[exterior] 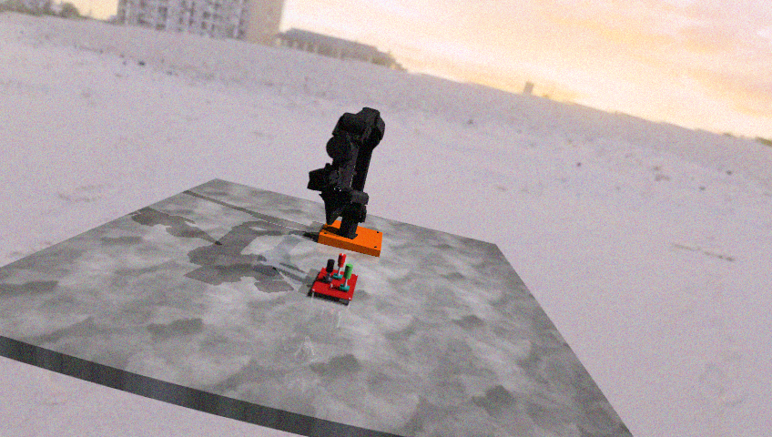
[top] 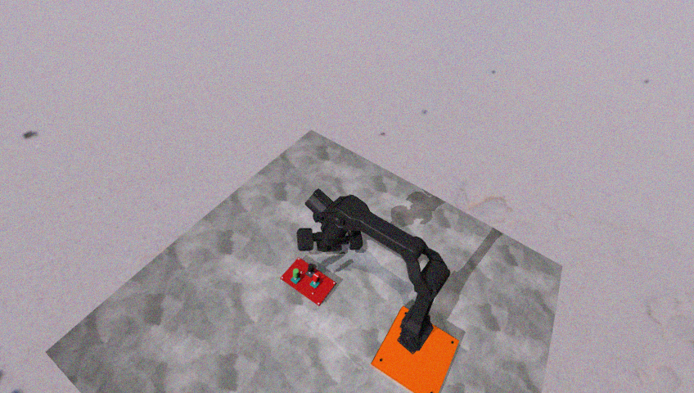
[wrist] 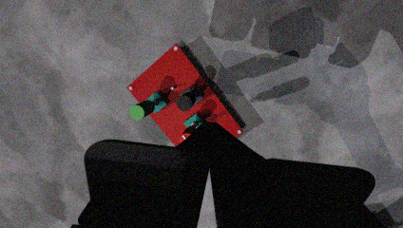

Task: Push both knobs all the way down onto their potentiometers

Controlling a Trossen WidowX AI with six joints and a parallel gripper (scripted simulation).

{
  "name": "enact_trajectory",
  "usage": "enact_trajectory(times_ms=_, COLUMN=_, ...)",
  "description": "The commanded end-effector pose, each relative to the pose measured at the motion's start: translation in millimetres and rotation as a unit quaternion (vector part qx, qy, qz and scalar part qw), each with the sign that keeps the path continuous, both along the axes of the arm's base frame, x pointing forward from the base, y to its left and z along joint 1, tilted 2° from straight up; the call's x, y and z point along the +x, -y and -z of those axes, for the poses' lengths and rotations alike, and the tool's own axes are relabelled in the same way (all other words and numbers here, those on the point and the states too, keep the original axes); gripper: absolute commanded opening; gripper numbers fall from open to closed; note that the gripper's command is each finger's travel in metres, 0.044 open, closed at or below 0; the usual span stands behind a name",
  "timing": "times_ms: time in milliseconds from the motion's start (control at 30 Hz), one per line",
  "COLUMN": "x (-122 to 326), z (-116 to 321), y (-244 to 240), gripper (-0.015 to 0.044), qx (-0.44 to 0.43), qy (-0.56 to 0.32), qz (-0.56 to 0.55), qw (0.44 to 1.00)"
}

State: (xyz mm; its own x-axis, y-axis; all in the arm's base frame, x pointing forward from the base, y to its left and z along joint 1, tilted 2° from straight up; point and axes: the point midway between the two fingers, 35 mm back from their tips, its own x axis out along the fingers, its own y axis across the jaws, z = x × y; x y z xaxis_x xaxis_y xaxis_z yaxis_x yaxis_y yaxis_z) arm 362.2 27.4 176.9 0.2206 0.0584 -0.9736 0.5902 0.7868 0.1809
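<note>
On the red circuit board (wrist: 182, 97), which stands on the grey bench (wrist: 57, 71), the green knob (wrist: 138, 112) rises at its left, a black knob (wrist: 185, 101) at its middle, the red knob (exterior: 340, 258) beyond, while the pincer (wrist: 209, 130), pressed together on nothing, hovers above the board's near edge.

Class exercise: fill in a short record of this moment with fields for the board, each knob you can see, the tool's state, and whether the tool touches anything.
board: red circuit board, flat on the grey table
green knob: raised on its shaft, not pushed down
red knob: also standing tall
black knob: sits low
tool: shut, holding nothing
contact: tool above the board; touching nothing
</note>
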Motion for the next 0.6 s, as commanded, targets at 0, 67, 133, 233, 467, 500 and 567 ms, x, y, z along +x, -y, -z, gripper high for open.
enact_trajectory(times_ms=0, x=-3.0, z=9.9, y=-17.9, gripper=0.0, qx=-0.01, qy=-0.03, qz=-0.048, qw=0.998)
enact_trajectory(times_ms=67, x=-6.6, z=15.7, y=-27.8, gripper=0.0, qx=-0.014, qy=-0.048, qz=-0.073, qw=0.996)
enact_trajectory(times_ms=133, x=-10.5, z=21.3, y=-37.1, gripper=0.0, qx=-0.019, qy=-0.067, qz=-0.098, qw=0.993)
enact_trajectory(times_ms=233, x=-15.4, z=27.4, y=-47.3, gripper=0.0, qx=-0.024, qy=-0.087, qz=-0.126, qw=0.988)
enact_trajectory(times_ms=467, x=-15.1, z=46.2, y=-48.8, gripper=0.0, qx=-0.025, qy=-0.088, qz=-0.128, qw=0.988)
enact_trajectory(times_ms=500, x=-15.1, z=47.8, y=-48.8, gripper=0.0, qx=-0.025, qy=-0.089, qz=-0.128, qw=0.988)
enact_trajectory(times_ms=567, x=-15.1, z=47.8, y=-48.8, gripper=0.0, qx=-0.025, qy=-0.089, qz=-0.128, qw=0.988)
